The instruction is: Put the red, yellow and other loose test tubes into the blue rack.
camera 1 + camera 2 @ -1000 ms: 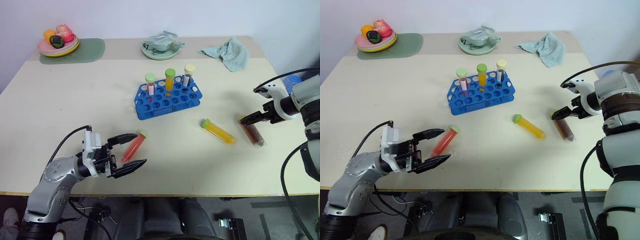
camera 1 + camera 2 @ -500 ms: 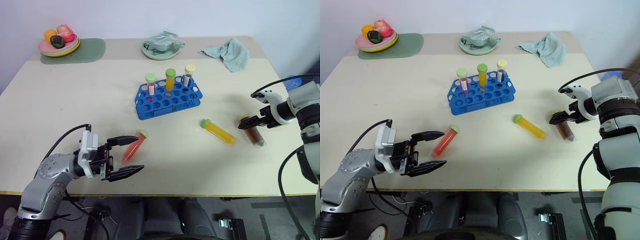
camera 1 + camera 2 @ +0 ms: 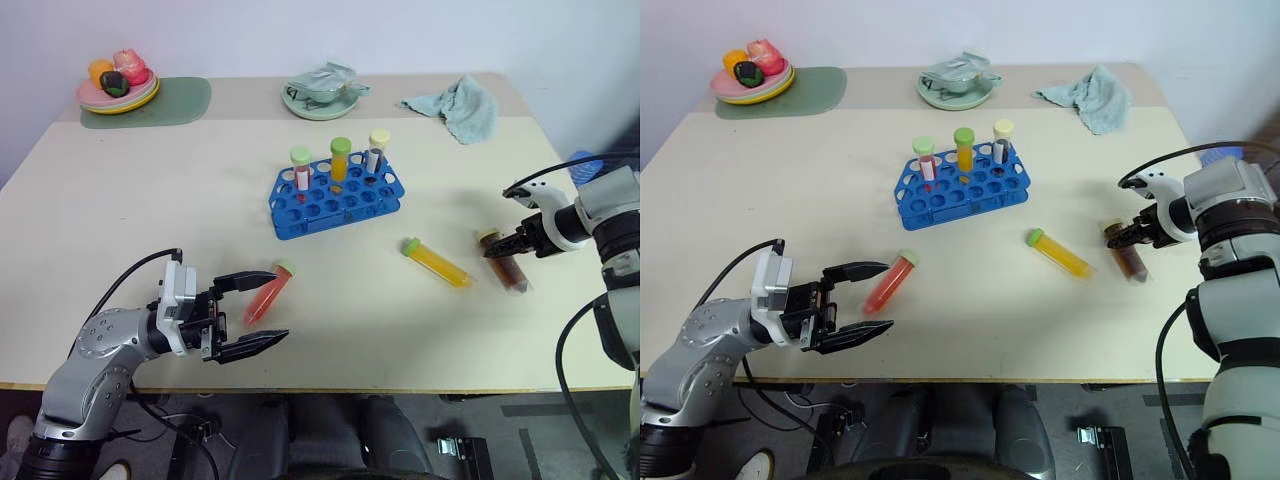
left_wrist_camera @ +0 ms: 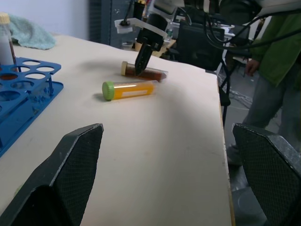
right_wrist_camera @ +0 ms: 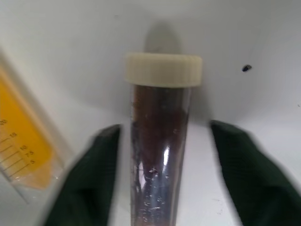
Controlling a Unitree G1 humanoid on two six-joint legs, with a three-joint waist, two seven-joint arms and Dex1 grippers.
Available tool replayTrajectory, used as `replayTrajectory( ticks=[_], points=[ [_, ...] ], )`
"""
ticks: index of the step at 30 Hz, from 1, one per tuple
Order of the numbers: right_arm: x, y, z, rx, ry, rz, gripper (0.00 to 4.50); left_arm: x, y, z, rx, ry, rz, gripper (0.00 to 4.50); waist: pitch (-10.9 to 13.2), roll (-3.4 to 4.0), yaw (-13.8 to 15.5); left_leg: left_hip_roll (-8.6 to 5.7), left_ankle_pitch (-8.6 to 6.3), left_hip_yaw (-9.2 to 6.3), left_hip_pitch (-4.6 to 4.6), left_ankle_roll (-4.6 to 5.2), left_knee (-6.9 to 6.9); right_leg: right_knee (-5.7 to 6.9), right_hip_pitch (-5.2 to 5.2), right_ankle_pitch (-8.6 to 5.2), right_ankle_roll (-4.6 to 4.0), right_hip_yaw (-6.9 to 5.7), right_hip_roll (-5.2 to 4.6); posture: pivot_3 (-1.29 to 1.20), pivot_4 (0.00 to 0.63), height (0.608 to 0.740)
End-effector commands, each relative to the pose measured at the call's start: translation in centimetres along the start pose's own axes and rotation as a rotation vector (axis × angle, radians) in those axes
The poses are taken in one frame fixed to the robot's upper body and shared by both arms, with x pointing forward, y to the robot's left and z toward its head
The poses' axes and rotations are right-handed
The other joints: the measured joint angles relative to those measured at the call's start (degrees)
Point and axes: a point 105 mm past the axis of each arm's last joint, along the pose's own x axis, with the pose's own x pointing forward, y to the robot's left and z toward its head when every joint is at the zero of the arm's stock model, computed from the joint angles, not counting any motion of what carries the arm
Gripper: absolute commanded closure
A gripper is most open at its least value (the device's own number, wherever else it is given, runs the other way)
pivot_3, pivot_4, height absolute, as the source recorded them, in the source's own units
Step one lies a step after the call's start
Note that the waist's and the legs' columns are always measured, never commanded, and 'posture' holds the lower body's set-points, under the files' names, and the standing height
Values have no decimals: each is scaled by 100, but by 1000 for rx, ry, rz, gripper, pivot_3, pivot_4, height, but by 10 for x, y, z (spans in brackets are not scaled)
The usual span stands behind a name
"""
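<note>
- My right gripper's point(image 3: 497, 248) fingers point(image 5: 244, 174) straddle the brown tube point(image 3: 505, 266), closing but apart from it; left gripper point(image 3: 255, 310) gapes by the red tube point(image 3: 266, 294).
- Risk: a pinch near the cap spins it toward the yellow tube point(image 3: 438, 263), well short of the blue rack point(image 3: 335, 195).

Beige table point(image 3: 150, 200), pale wall point(image 3: 300, 30), dark floor point(image 3: 500, 440)

The bench point(image 3: 150, 190) is cream. The rack point(image 3: 337, 195) is blue. One loose tube point(image 3: 266, 294) is red with a pale green cap, one point(image 3: 438, 262) yellow with a green cap, one point(image 3: 505, 266) dark brown with a cream cap. A cloth point(image 3: 455, 105) is pale teal.
</note>
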Motion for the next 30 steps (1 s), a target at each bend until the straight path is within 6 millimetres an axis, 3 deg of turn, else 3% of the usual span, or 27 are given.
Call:
replayTrajectory(
  ticks=[1, 10, 14, 30],
  points=[
    [2, 2, 3, -16, -13, 4, 2401, 0, -3, 9, 37, -18, -6, 0, 0, 0, -3, 0, 0, 0, 1, 0, 0, 1, 0, 0, 0, 0, 0, 0, 150, 740],
    [5, 3, 5, -43, -23, 3, 2401, 0, -2, 10, 43, -21, 6, 0, -2, -3, -28, 1, 0, -1, 4, 0, 7, 4, 6, 1, 0, 0, 2, 0, 150, 740],
    [6, 2, 5, -48, -33, -6, 3588, 0, -2, 10, 46, -22, 9, 0, -2, -3, -80, 1, 0, -2, 4, 0, 7, 5, 8, 1, 0, 0, 2, 0, 150, 740],
    [6, 0, 8, -60, -76, -12, 3725, 2, 3, 10, 59, -22, 12, 0, -4, -4, -122, 1, 0, -7, 6, 0, 9, 9, 10, 1, -1, -2, 4, 0, 150, 740]
  ],
)
